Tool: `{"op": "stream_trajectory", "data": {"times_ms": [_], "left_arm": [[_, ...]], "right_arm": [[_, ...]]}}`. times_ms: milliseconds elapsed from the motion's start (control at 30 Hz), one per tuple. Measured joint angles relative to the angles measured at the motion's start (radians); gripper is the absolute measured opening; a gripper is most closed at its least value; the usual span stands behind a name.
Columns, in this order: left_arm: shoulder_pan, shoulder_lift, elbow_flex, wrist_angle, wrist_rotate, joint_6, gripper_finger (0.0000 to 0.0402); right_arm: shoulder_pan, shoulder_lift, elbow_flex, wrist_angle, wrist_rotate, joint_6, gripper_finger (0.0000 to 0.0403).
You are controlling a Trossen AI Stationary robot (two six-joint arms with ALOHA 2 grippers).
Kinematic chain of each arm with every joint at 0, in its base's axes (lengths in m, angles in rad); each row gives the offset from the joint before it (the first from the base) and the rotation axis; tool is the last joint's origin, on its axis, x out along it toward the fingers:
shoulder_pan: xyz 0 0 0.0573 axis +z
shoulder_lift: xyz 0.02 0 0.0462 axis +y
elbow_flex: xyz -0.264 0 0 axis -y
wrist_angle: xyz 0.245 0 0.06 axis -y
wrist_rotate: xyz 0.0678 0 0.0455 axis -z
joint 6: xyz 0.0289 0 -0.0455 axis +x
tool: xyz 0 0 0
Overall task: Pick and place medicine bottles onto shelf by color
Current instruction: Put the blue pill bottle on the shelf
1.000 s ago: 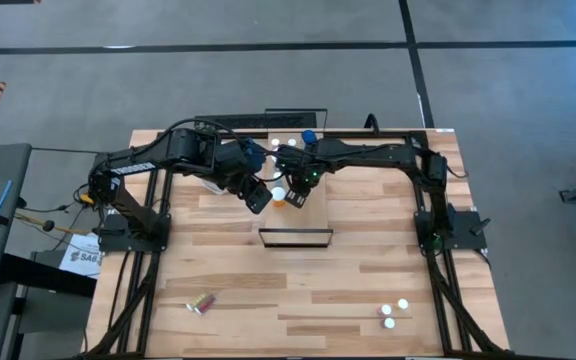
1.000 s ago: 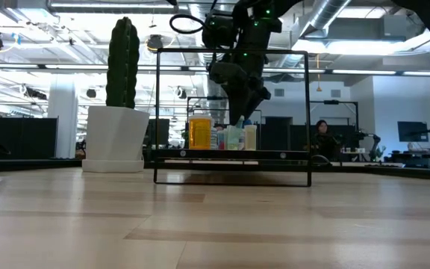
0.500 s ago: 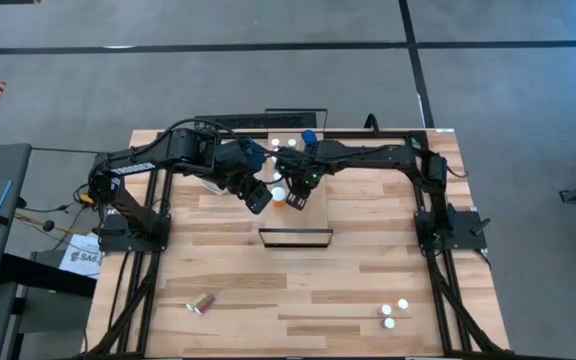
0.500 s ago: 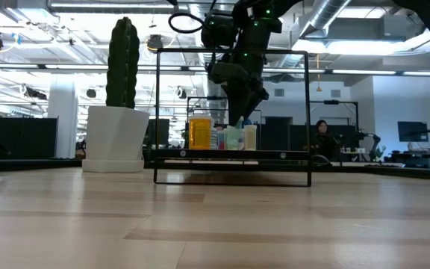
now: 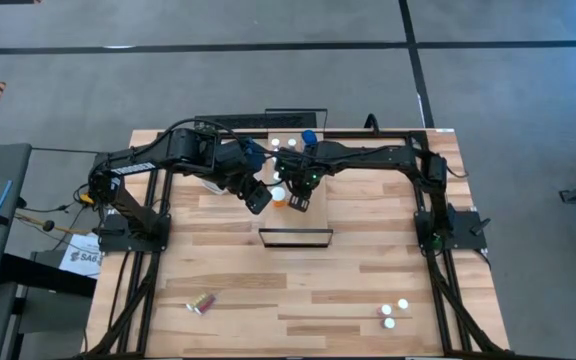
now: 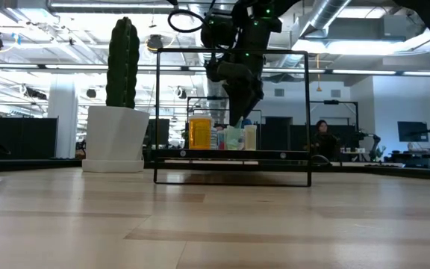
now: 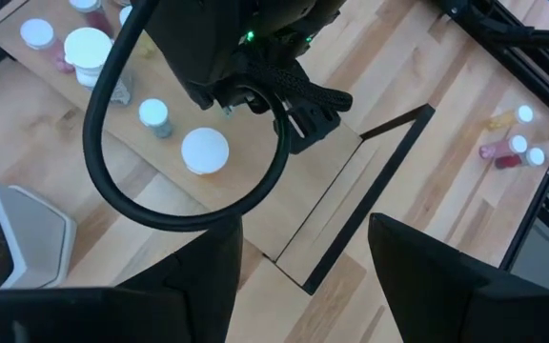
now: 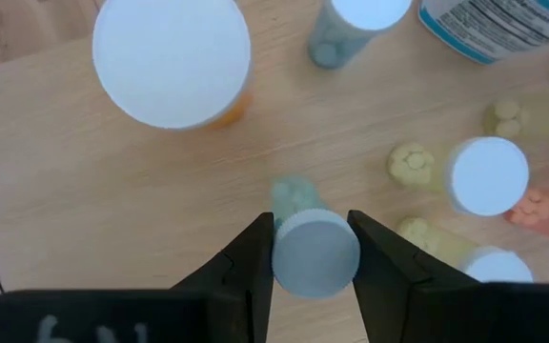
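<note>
Right gripper [image 8: 313, 250]: fingers [image 8: 248, 262] clenched on the white cap of a small pale-green medicine bottle [image 8: 308, 243], which stands on the light-wood shelf with dark metal frame [image 8: 84, 191], near an orange white-capped bottle [image 8: 172, 59]. Left gripper [image 7: 298, 276]: fingers released, parted wide, hovering above the shelf, seemingly holding nothing.

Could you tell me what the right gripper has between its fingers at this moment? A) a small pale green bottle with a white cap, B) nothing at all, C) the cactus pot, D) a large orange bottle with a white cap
A: in the right wrist view the right gripper has its two dark fingers closed on the white cap of a small pale green bottle standing on the shelf, while the orange bottle stands apart.
</note>
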Motion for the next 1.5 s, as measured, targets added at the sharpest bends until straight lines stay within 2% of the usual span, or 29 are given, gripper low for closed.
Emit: {"op": "stream_trajectory", "data": {"times_ms": [1300,1500], "left_arm": [[0.0,0.0,0.0,0.0,0.0,-0.001,0.0214],[0.0,0.0,0.0,0.0,0.0,-0.001,0.0214]], "right_arm": [[-0.013,0.0,-0.019,0.02,-0.001,-0.115,0.014],[-0.013,-0.002,-0.057,0.06,-0.001,-0.129,0.0139]]}}
